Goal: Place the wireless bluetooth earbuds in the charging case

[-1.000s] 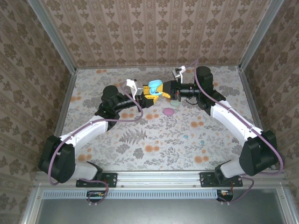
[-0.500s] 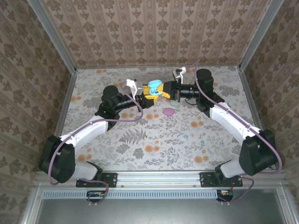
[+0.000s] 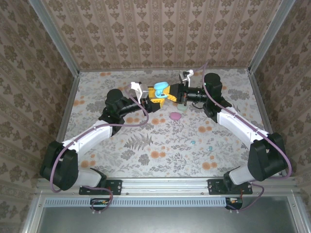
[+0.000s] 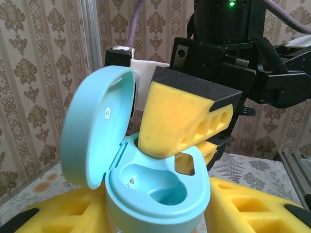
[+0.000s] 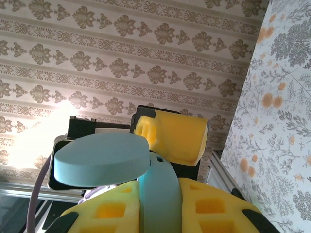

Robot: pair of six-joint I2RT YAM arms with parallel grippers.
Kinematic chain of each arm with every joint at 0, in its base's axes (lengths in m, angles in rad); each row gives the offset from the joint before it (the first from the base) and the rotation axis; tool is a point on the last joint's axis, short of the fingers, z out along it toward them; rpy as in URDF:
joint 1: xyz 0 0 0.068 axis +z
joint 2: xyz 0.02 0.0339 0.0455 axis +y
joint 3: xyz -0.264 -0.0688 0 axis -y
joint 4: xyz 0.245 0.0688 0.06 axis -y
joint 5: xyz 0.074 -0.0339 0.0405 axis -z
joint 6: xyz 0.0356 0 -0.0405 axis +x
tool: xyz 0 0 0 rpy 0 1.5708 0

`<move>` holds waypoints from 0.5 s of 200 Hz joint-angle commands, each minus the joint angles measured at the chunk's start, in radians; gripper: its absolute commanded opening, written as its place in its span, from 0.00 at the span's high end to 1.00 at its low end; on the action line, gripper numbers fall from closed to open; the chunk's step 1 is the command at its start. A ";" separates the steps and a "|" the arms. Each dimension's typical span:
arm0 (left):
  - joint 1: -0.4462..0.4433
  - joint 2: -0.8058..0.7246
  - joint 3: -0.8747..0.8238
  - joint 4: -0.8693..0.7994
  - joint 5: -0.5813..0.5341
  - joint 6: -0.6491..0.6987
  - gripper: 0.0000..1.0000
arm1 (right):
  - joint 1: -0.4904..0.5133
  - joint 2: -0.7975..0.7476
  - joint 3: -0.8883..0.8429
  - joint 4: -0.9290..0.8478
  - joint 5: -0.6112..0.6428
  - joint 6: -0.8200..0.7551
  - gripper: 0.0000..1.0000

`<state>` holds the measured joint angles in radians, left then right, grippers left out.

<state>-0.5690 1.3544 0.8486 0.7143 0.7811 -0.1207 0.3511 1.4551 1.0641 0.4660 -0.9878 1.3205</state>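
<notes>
Above the floral tabletop [image 3: 160, 160], the right gripper [image 3: 171, 93] pinches the open light-blue charging case [image 3: 161, 88] by its rim. The left gripper [image 3: 156, 99] flanks its base, grip unclear.

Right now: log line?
charging case: lid open, visible well empty | right gripper: shut on case | left gripper: around case, grip unclear

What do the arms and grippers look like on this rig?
The left arm and right arm have white links, black joint housings and a purple cable looped along each. The left gripper and right gripper are black with chunky yellow fingers with rectangular cut-outs; a green light glows on the right one.
</notes>
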 commanded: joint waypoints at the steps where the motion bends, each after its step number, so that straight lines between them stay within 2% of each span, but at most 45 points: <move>1: -0.005 -0.008 0.000 0.053 0.012 -0.017 0.51 | -0.008 0.011 -0.010 0.049 0.018 0.023 0.84; 100: -0.008 0.002 0.004 0.068 0.014 -0.027 0.49 | -0.002 0.017 -0.023 0.112 0.028 0.059 0.84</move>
<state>-0.5690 1.3544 0.8486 0.7429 0.7807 -0.1322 0.3511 1.4597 1.0515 0.5282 -0.9798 1.3663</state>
